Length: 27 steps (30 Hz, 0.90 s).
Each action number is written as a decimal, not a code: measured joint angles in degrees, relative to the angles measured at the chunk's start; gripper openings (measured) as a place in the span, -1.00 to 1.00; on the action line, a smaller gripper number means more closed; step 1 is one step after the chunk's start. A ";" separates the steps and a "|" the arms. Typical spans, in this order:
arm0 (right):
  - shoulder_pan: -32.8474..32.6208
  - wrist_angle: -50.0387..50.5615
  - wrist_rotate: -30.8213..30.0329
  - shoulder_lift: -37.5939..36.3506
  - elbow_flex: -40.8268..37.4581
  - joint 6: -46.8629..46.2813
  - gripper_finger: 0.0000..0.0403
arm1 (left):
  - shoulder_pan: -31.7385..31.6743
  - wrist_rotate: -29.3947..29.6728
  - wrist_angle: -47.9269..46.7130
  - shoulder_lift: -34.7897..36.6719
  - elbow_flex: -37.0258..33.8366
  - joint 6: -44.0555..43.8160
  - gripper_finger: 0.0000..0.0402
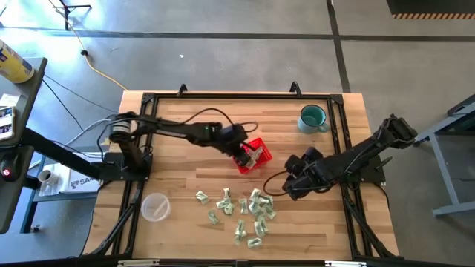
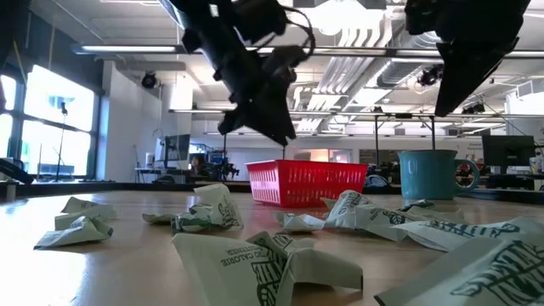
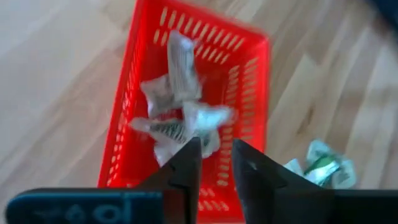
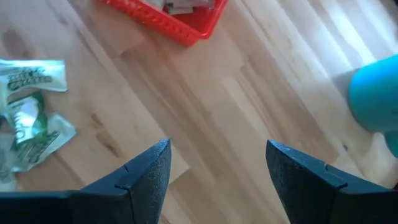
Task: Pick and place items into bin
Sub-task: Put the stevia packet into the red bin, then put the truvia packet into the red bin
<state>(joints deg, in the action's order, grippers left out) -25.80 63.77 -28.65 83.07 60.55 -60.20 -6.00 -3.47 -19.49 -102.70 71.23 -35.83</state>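
The bin, a small red slotted basket (image 1: 259,150), stands at mid-table with several crinkled wrapped items (image 3: 177,93) lying inside it. My left gripper (image 3: 216,155) hovers above the basket's near end, pointing down, its fingers a little apart with nothing between them. Several more pale green and white items (image 1: 241,211) lie scattered on the wood toward the near edge. My right gripper (image 4: 217,165) hangs open over bare wood to the right of the basket and the pile, holding nothing.
A teal mug (image 1: 312,119) stands at the far right of the table. A clear plastic cup (image 1: 155,207) sits near the front left. A black frame (image 1: 223,96) runs around the table's edges. Bare wood (image 1: 312,215) lies right of the pile.
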 joint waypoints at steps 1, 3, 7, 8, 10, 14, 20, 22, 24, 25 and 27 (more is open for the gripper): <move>-0.02 -0.20 0.42 0.00 0.00 0.45 0.26 | 0.02 -0.68 -1.23 -1.05 0.99 0.02 -0.33; 0.22 -1.43 1.26 0.00 0.01 2.76 0.26 | 0.11 -1.84 -6.13 -1.48 2.49 0.00 -0.25; 1.18 -8.37 5.47 0.29 0.00 14.08 0.26 | 1.68 -0.26 -19.66 1.18 4.27 1.60 -0.11; 1.48 -10.50 6.84 0.59 0.02 18.06 0.26 | 2.79 1.48 -22.80 2.57 4.27 2.21 -0.09; 1.84 -14.08 10.26 1.99 0.02 26.02 0.26 | 5.05 5.57 -26.64 5.46 4.13 2.57 -0.06; 3.01 -19.18 18.01 6.04 0.02 34.72 0.26 | 9.25 10.73 -32.90 10.21 1.71 -1.26 -0.04; 3.29 -27.57 24.69 12.04 0.00 38.21 0.26 | 14.64 14.84 -35.21 14.92 -4.54 -10.66 -0.09; 3.26 -30.16 26.49 13.44 0.00 38.49 0.26 | 15.81 14.82 -34.43 15.88 -6.90 -13.58 -0.09; 3.26 -31.37 27.00 14.46 0.00 37.72 0.26 | 17.19 14.52 -35.52 16.48 -9.31 -15.67 -0.09; 3.28 -31.62 27.04 14.92 0.00 36.80 0.26 | 17.79 14.25 -35.04 16.51 -10.23 -16.71 -0.09; 3.23 -32.11 26.88 15.85 -0.02 34.89 0.26 | 19.10 13.26 -34.73 16.94 -12.20 -18.16 -0.09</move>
<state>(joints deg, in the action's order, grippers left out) -22.58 31.66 -1.77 98.92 60.54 -25.31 13.10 9.79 -54.22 -85.76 59.03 -53.99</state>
